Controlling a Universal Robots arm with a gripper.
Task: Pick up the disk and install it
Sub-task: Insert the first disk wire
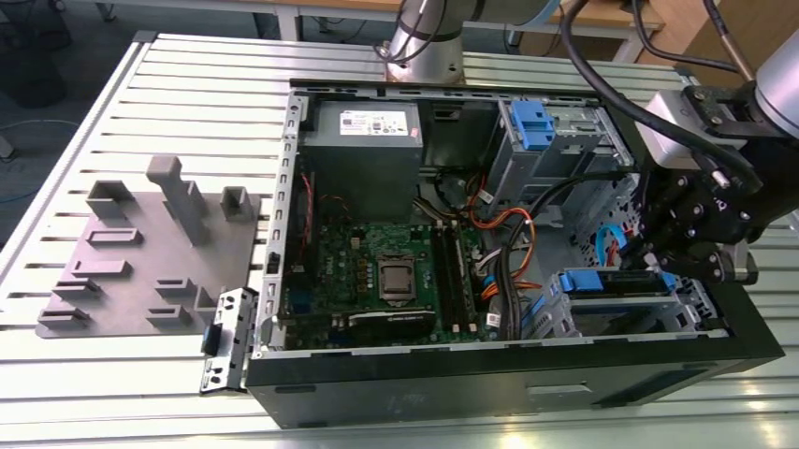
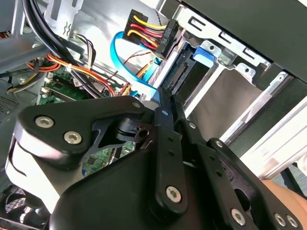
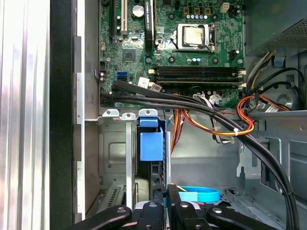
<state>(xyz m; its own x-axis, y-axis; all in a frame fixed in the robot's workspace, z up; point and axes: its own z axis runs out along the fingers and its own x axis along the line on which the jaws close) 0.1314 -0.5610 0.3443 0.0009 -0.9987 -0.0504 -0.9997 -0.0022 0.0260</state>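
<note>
The exterior view shows, at its left, a grey holder plate (image 1: 138,253) with upright blocks, lying on the ribbed metal table (image 1: 75,131). More to the right lies the open computer case (image 1: 500,374), with the green main board (image 1: 374,271) in its middle and the grey power box (image 1: 365,140) above it. At the exterior view's right, the black claw (image 1: 680,248) hangs over the lower drive cage (image 1: 631,299) of the case.

The disk (image 1: 612,282) sits already inside this cage, with its large blue part at the end away from the claw. In the second wrist view the disk (image 2: 184,69) stands on its edge in the cage, and its connector end looks out toward the claw (image 2: 163,108), close in front of the fingertips. Its long axis seems to run from the claw deeper into the cage, so it lies straight ahead of the claw. A flat blue cable (image 2: 129,72) and a plug with coloured wires (image 2: 146,33) hang just beside this end.

The fingers (image 2: 165,124) appear pressed together, with nothing between them. The claw does not hold the disk, and it is not possible to tell if the tips touch it.
</note>
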